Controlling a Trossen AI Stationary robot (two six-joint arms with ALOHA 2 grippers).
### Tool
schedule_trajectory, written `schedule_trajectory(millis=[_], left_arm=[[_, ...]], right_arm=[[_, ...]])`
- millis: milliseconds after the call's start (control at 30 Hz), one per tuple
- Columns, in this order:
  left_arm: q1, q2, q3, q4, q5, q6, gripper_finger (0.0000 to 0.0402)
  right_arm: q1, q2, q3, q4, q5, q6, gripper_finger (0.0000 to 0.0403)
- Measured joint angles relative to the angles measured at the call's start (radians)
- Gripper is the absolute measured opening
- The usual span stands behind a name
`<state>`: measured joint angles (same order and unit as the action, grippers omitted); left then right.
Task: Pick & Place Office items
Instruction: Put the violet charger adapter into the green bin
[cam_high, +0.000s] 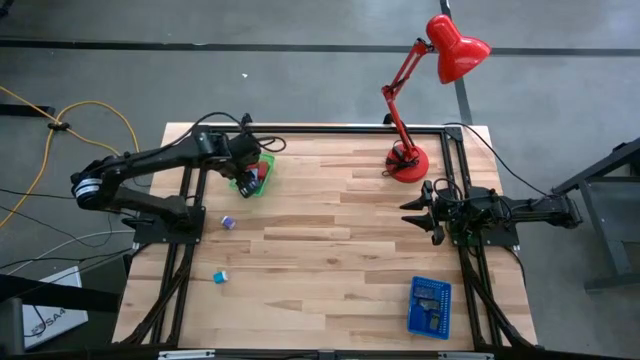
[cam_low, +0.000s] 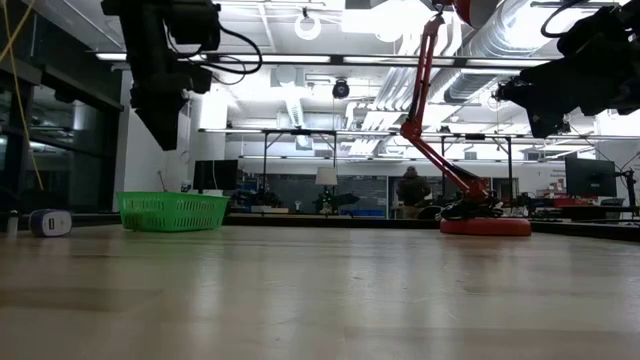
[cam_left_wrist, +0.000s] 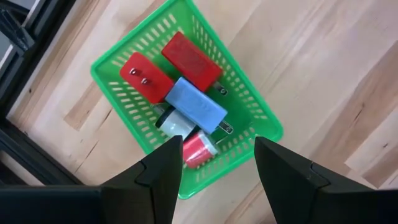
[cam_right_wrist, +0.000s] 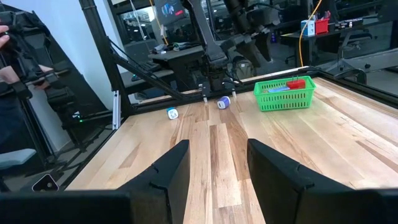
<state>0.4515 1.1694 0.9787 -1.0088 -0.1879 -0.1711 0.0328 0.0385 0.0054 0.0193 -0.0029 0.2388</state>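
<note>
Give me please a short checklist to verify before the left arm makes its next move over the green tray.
1. Left gripper fingers open, nothing between them: ok.
2. Left gripper above the green tray, not touching it: ok.
3. Items inside the tray, two red blocks and a blue block, not hanging over the rim: ok.
4. Loose pieces left on the table, lilac piece and teal piece: not ok, both outside a tray.
5. Right gripper away from the left arm, near the red lamp: ok.

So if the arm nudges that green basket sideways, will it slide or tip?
Probably slide: the green basket is low and wide, sitting flat on the smooth wooden table. Its thin slotted walls suggest it's light, though the blocks inside add some weight.
</note>
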Motion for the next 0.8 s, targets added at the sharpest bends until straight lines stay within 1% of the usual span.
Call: schedule_trajectory(millis=[67, 167, 400, 500, 667, 800], left_arm=[[-0.008, 0.000, 0.000, -0.001, 0.000, -0.001, 0.0190], [-0.048, 0.000, 0.000, -0.012, 0.000, -0.009, 0.0190], [-0.205, 0.000, 0.000, -0.123, 0.028, 0.005, 0.0190], [-0.268, 0.000, 0.000, -0.159, 0.074, 0.028, 0.0190], [-0.348, 0.000, -0.012, -0.211, 0.172, 0.118, 0.0190], [-0.399, 0.001, -0.055, -0.220, 0.178, 0.209, 0.0190]], right_arm=[[0.000, 0.000, 0.000, 0.000, 0.000, 0.000, 0.0146], [0.000, 0.000, 0.000, 0.000, 0.000, 0.000, 0.0146], [0.000, 0.000, 0.000, 0.000, 0.000, 0.000, 0.0146], [0.000, 0.000, 0.000, 0.000, 0.000, 0.000, 0.0146], [0.000, 0.000, 0.000, 0.000, 0.000, 0.000, 0.0146], [0.000, 0.000, 0.000, 0.000, 0.000, 0.000, 0.0146]])
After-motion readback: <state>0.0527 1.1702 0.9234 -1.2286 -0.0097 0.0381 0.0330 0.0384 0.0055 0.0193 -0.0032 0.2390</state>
